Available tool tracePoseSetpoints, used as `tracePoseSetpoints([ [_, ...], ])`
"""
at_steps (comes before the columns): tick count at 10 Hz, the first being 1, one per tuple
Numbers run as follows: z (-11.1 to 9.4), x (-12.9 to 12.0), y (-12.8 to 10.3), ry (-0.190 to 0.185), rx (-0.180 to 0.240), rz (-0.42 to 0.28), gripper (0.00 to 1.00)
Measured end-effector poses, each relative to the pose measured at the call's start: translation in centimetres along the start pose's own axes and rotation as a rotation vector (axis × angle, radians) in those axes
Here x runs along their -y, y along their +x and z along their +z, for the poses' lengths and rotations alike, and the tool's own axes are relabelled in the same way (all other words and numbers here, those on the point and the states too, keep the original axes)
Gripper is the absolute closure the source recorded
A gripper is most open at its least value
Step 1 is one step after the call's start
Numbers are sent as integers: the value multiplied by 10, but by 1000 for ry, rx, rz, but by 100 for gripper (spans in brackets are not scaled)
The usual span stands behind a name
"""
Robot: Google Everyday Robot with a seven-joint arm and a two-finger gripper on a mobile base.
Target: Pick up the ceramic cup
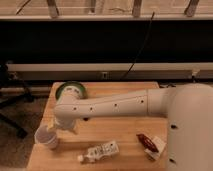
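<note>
The ceramic cup (46,138) stands upright on the wooden table (120,131), close to the near left corner, its wide rim open to the camera and its inside pale. At about 1 o'clock from it, just beside and slightly above its rim, hangs the gripper (57,125) at the end of the white arm (107,105). The arm reaches across the table from the robot's bulky body at 3 o'clock. The gripper's jaws are spread wide with nothing between them, and whether a finger touches the cup's rim I cannot tell. Farther out at 1 o'clock from the cup, near the table's far edge, sits the green bowl (70,90), partly covered by the arm's wrist. At about 4 o'clock from the cup a white bottle (100,150) lies on its side near the front edge, apart from the cup. Farther right, at 3 o'clock, a dark red packet (144,139) rests against a small white packet (157,148), next to the robot's body. Beyond the table a dark cable (141,49) runs down the black wall, and black chair legs (11,102) show on the floor at 10 o'clock.
</note>
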Motion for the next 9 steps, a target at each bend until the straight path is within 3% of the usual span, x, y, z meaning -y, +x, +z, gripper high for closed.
tracePoseSetpoints([
  [4, 16, 9, -6, -58, 7, -29, 21],
  [5, 21, 10, -7, -68, 10, -33, 27],
  [9, 31, 13, -8, -87, 18, -42, 69],
])
